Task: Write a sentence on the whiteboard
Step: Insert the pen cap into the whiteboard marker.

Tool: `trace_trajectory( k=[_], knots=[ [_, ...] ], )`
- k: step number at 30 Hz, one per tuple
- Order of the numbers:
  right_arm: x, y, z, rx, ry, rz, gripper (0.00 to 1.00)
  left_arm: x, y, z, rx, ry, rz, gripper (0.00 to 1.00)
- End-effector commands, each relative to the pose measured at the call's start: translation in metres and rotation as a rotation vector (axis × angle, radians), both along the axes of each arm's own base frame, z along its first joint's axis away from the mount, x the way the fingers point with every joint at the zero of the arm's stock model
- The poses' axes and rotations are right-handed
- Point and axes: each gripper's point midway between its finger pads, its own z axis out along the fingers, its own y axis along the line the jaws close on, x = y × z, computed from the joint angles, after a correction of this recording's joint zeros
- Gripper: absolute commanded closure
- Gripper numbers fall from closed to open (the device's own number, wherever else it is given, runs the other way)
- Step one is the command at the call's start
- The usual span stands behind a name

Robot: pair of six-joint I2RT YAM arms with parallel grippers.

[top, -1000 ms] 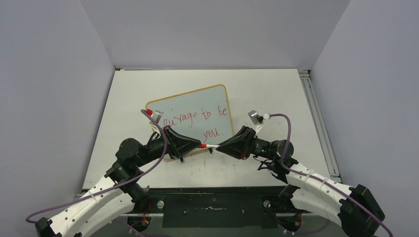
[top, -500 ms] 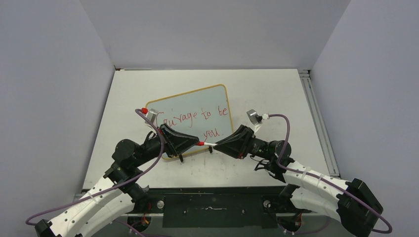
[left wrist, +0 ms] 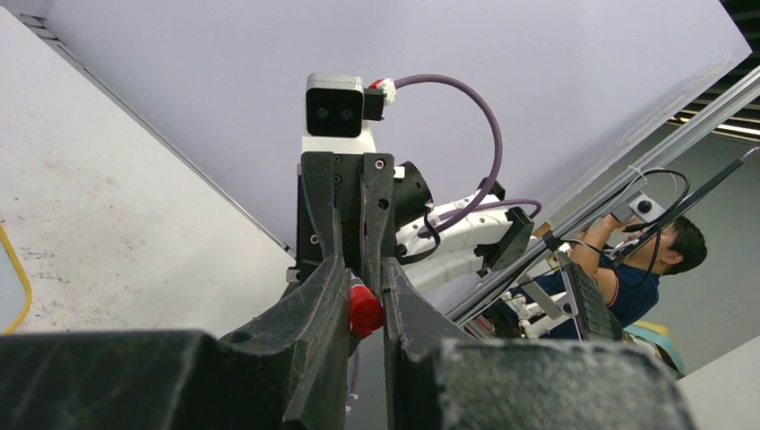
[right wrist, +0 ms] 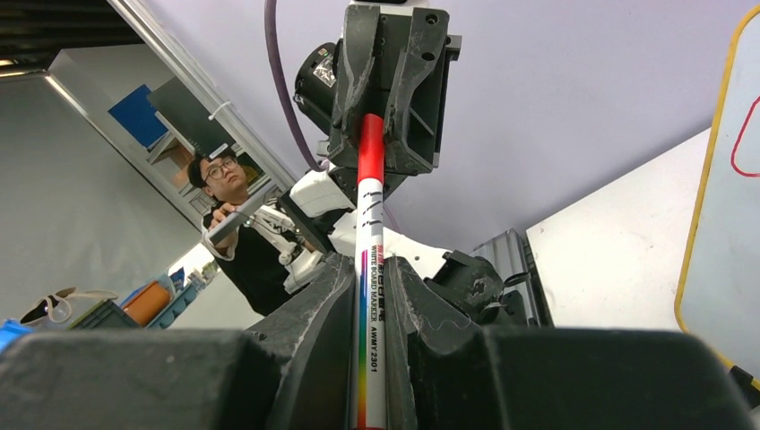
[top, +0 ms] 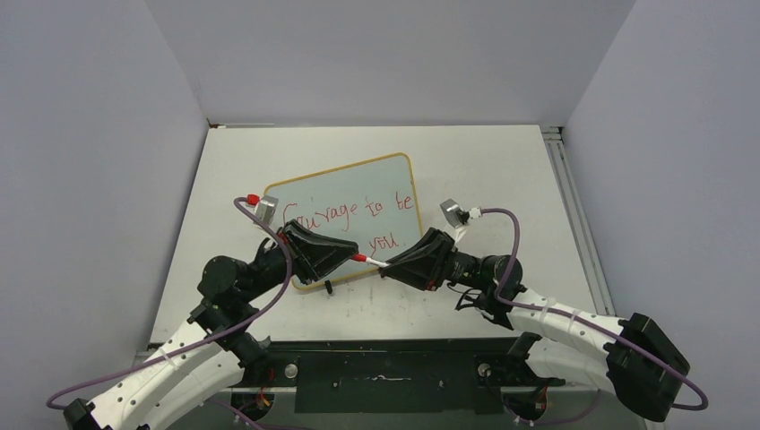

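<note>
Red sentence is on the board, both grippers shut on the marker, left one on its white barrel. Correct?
Not quite. The left gripper grips the marker by its red cap, as the left wrist view shows; the white barrel is in the right gripper. The rest holds: both are shut on it, and the red sentence is on the board.

Even, soft overhead light falls on the table (top: 502, 179), and I see only faint shadows under the arms (top: 179, 358). In both wrist views the near fingers (left wrist: 269, 367) look dark and blurred.
</note>
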Motion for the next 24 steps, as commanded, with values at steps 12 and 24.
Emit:
trace_trajectory(
  k=[12, 24],
  knots=[
    [0.026, -0.009, 0.02, -0.025, -0.045, -0.237, 0.95, -0.003, -0.005, -0.043, 0.248, -0.027, -0.029, 0.6],
    [0.106, -0.116, -0.047, -0.585, 0.1, -0.975, 0.94, 0.048, 0.061, -0.02, 0.533, -0.174, 0.395, 0.04]
  ],
)
